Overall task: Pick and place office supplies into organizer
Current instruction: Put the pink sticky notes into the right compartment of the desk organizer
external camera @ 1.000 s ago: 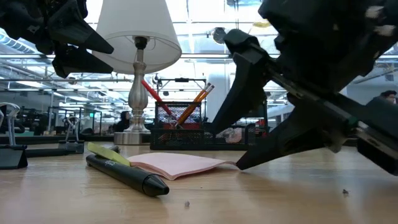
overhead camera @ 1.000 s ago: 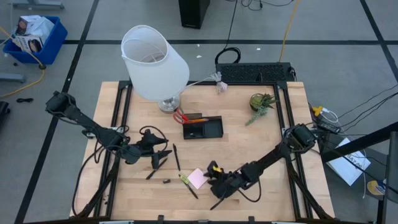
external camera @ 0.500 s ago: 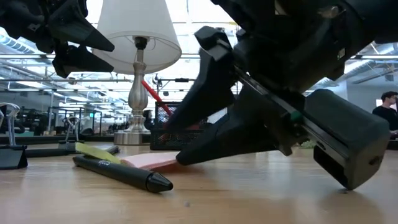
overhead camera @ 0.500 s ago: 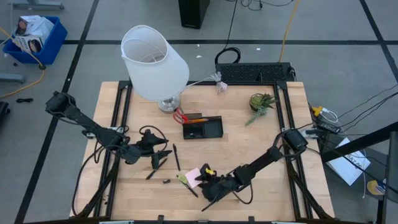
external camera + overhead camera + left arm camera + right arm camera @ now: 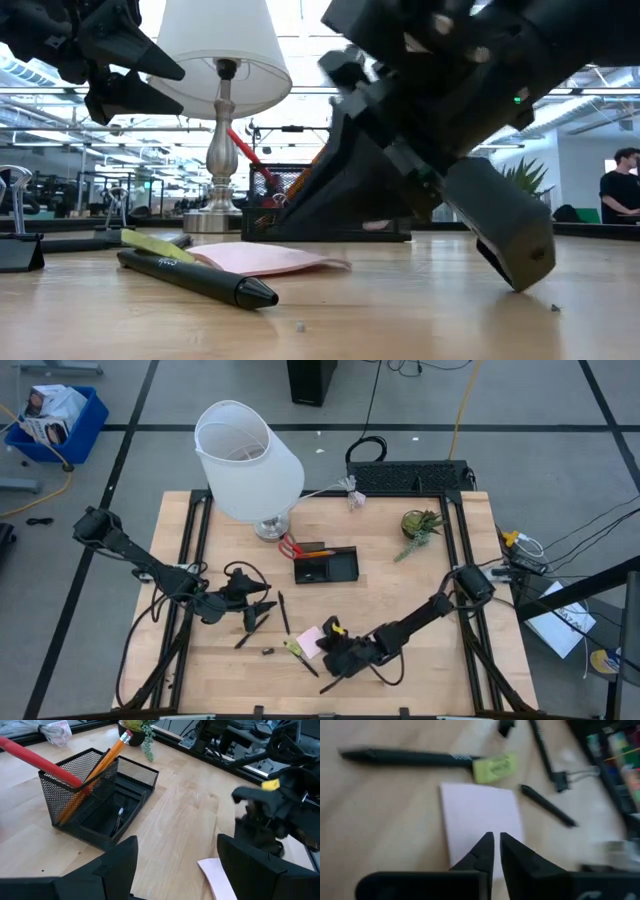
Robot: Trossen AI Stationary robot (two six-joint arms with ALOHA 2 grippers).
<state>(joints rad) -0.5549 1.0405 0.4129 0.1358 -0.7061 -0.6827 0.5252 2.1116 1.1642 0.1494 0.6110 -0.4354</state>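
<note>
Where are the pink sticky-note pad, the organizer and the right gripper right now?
pink sticky-note pad (image 5: 479, 817): right wrist view, centre of its top sheet.
organizer (image 5: 345, 567): high view, floor of its wider compartment.
right gripper (image 5: 494, 842): right wrist view, between the nearly shut fingertips at the pad's edge.

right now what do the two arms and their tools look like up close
Both arms are dark, slim and jointed, with black cables looping alongside. The left tool has two broad, flat black fingers. The right tool carries a small yellow tag near the wrist, and its fingers taper to narrow points.
</note>
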